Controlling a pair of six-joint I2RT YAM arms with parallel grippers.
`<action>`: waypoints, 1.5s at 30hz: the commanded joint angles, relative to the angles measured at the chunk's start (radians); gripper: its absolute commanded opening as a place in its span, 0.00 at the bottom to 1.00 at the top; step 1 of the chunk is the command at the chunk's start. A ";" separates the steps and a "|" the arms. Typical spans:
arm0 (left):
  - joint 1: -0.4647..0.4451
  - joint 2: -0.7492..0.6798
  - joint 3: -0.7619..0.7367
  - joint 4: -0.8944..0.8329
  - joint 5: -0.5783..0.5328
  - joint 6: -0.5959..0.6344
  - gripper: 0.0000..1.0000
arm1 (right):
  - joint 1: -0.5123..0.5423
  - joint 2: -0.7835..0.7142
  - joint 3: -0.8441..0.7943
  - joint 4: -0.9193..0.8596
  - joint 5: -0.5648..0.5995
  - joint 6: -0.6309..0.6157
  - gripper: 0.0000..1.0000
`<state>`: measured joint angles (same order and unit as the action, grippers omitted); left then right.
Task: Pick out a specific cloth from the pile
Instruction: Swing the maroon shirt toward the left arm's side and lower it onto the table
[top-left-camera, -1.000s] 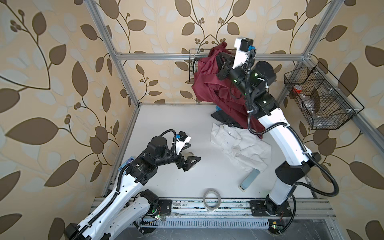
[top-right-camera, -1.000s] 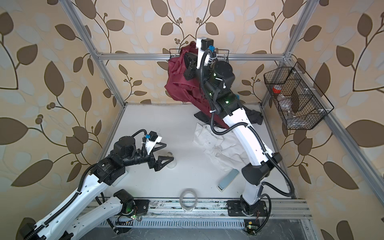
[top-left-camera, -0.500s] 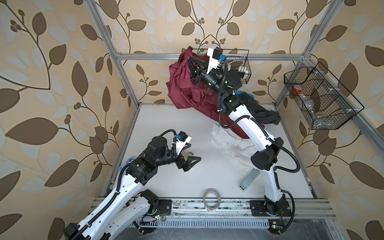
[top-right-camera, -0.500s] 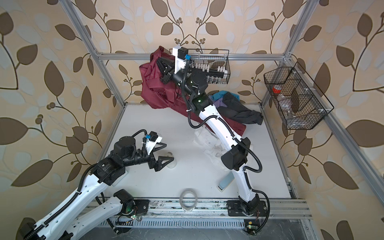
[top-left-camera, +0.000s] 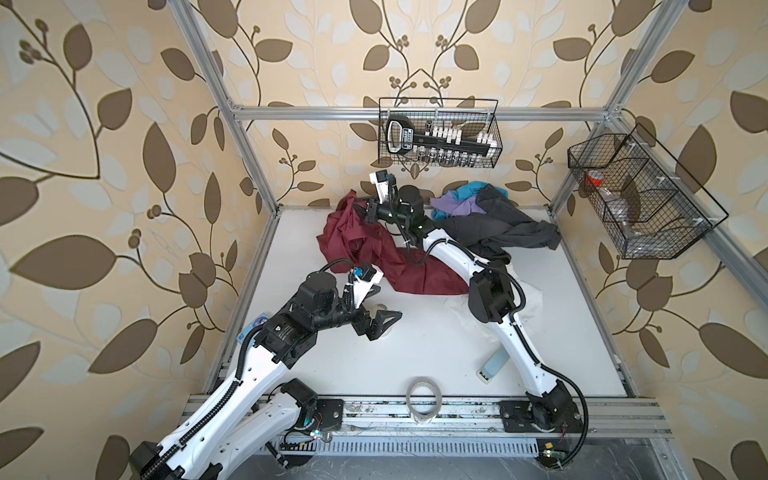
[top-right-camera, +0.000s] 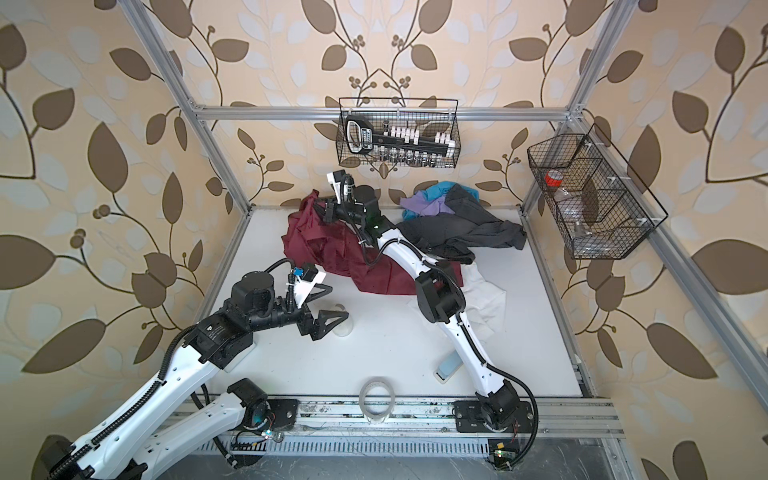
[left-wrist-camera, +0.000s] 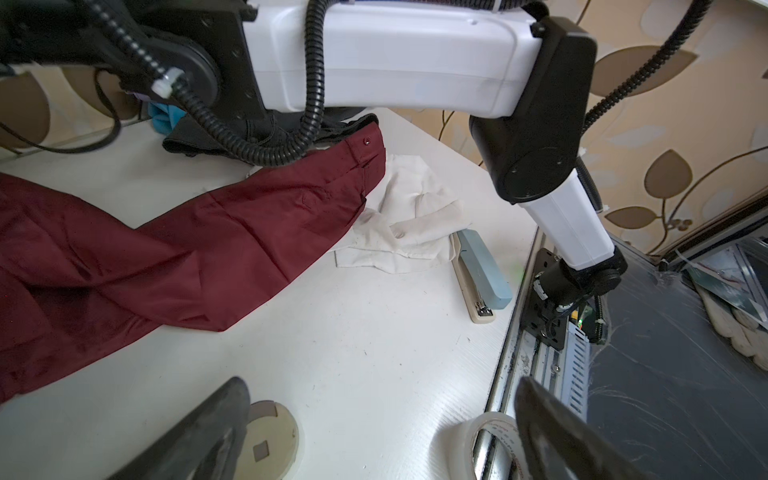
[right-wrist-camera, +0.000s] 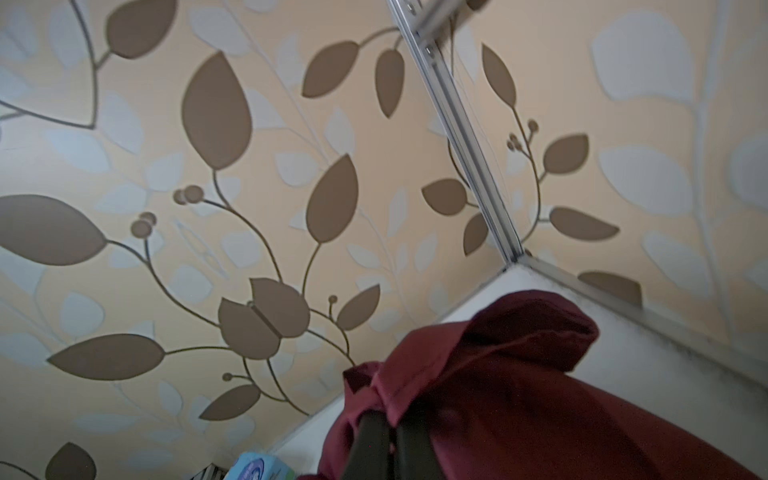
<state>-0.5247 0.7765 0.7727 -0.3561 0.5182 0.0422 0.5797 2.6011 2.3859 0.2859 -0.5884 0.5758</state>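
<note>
Where leaf-patterned walls enclose it, the white table bears the cloth.

Bare table between cloth and tape roll.

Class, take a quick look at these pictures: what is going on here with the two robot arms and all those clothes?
The right gripper is shut on a bunched end of the maroon cloth, near the back of the table. The rest of the garment trails across the table toward the white shirt. The pile of turquoise, lavender and dark grey clothes sits at the back right. The left gripper hangs open over the table, holding nothing.
</note>
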 joint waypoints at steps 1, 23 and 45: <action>-0.008 0.000 0.030 0.009 -0.012 0.021 0.99 | -0.026 -0.092 -0.092 -0.065 -0.032 -0.047 0.00; -0.010 0.008 0.034 0.008 -0.009 0.020 0.99 | -0.026 -0.511 -0.697 -0.649 0.583 -0.485 0.00; -0.011 0.010 0.033 0.005 -0.023 0.019 0.99 | 0.079 -0.019 -0.258 -0.783 0.535 -0.407 0.00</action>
<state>-0.5251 0.7921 0.7727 -0.3565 0.5117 0.0486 0.6285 2.4928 2.0586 -0.4049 0.0246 0.1394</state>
